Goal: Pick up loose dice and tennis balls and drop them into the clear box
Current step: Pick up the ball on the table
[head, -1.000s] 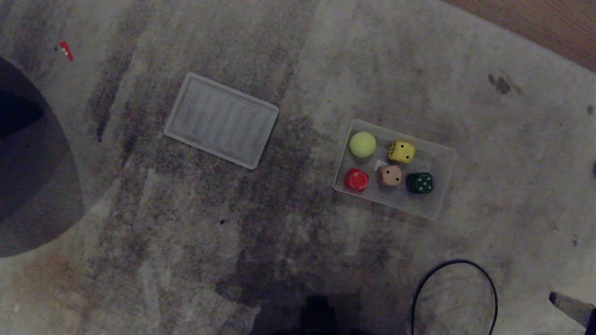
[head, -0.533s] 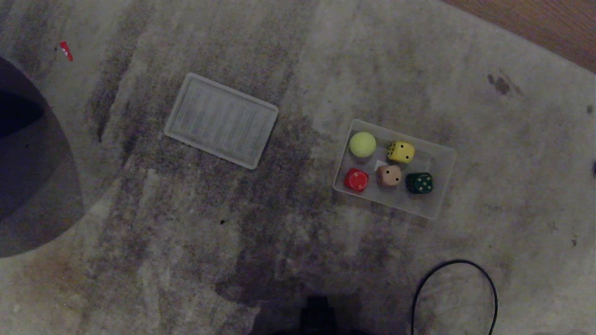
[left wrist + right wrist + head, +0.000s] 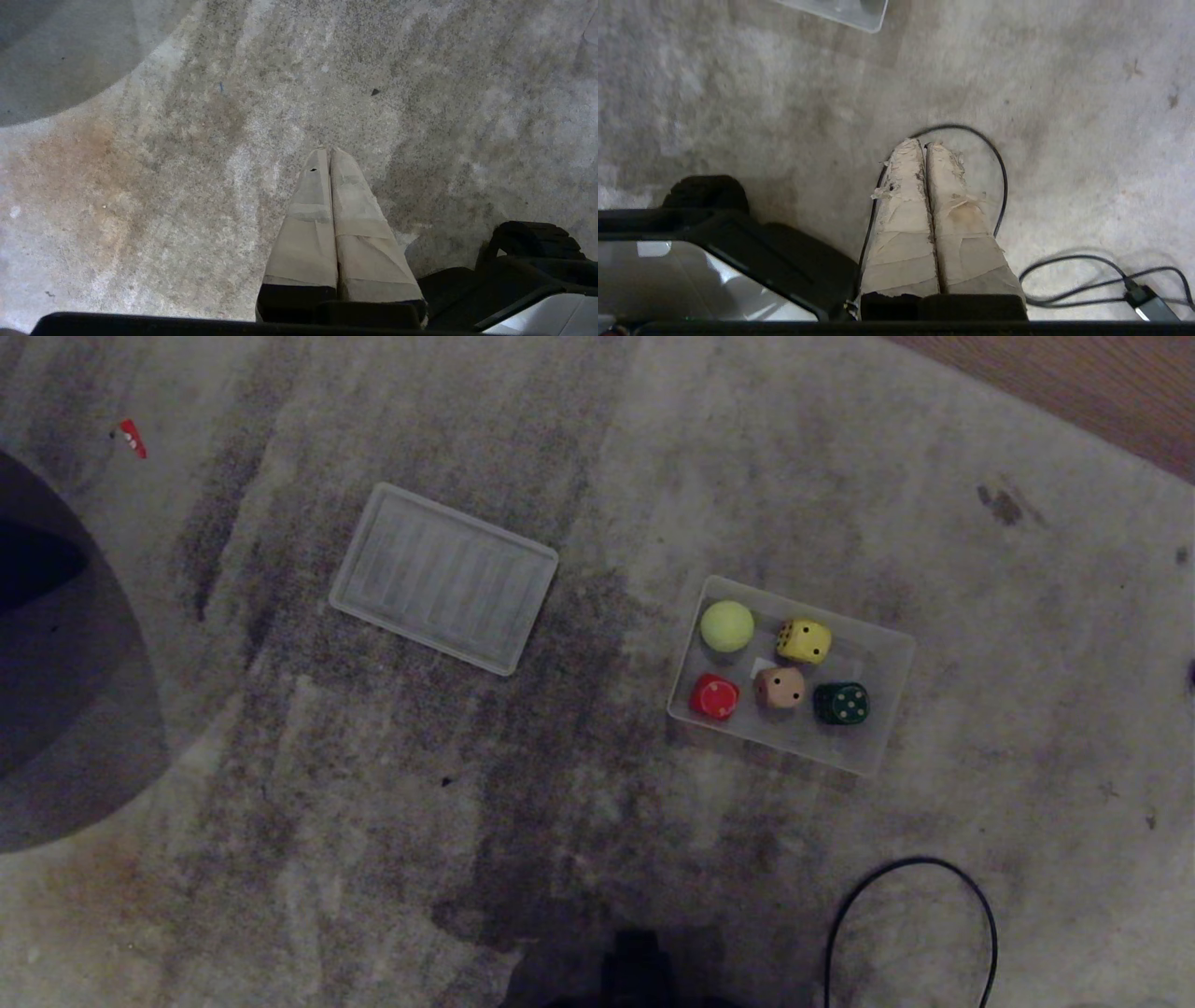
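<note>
The right arm, which showed at the lower right edge of the head view a second ago, has left that view; neither arm appears there now. The right claw (image 3: 924, 145) hangs over the carpet (image 3: 597, 859) with its taped fingers pressed together and nothing between them, above a loop of black cable (image 3: 999, 163). The left claw (image 3: 329, 151) is likewise closed and empty over bare carpet.

The clear box (image 3: 882, 653) has not moved. Inside it lie one tennis ball (image 3: 727, 625), the yellow die (image 3: 804, 641), the red die (image 3: 714, 696), the tan die (image 3: 780, 688) and the dark green die (image 3: 841, 703). The ribbed panel (image 3: 443, 577) lies well apart from the clear box, on the side nearer the tennis ball.

No loose die or ball is visible on the carpet. The arm's withdrawal suggests the collection is finished or nearly so; a second tennis ball is not in view.
</note>
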Tool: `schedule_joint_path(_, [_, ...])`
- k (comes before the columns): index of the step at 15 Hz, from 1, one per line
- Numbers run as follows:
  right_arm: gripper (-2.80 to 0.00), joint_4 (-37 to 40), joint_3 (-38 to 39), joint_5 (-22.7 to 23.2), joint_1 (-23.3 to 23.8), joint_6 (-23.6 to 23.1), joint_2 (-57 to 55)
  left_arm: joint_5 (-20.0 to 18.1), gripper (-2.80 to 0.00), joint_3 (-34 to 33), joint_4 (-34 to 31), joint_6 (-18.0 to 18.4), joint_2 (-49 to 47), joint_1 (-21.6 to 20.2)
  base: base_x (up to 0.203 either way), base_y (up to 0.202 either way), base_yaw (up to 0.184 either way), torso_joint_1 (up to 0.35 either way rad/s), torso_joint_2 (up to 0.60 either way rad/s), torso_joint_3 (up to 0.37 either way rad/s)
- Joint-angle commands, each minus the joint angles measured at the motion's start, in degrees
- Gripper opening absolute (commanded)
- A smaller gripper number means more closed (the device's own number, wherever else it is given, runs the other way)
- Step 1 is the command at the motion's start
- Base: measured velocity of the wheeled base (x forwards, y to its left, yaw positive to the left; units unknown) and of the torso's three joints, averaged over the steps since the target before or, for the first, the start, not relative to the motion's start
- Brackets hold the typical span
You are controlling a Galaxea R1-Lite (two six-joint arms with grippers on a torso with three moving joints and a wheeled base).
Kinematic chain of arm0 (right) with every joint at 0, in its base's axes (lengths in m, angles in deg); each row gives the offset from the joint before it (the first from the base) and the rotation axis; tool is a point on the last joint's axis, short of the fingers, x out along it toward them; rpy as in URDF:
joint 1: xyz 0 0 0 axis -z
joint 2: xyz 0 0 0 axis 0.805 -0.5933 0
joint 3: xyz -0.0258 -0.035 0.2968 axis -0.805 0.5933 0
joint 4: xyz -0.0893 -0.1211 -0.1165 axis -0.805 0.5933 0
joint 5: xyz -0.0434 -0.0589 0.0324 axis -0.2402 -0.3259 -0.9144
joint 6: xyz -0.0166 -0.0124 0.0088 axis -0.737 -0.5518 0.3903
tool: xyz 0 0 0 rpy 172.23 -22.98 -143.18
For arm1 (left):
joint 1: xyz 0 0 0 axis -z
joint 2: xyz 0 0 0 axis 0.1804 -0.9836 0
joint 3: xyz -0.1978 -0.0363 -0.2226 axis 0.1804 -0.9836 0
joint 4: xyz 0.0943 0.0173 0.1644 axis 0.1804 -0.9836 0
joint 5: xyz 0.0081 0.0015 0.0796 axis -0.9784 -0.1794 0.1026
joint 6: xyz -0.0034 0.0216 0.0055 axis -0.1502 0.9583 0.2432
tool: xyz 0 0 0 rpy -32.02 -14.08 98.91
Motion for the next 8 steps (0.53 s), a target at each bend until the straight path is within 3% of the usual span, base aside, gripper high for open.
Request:
schedule_joint_path(1, [-2.80, 0.0, 0.3, 0.1, 0.0, 0.0, 0.6, 0.0, -2.80, -0.1, 0.0, 0.0, -0.1, 0.0, 0.000, 0.000, 0.000, 0.000, 0.00, 0.000])
schedule_joint_path(8, [-2.80, -0.1, 0.3, -0.1, 0.0, 1.1, 0.6, 0.0, -2.80, -0.1, 0.0, -0.1, -0.1, 0.0, 0.000, 0.000, 0.000, 0.000, 0.00, 0.000])
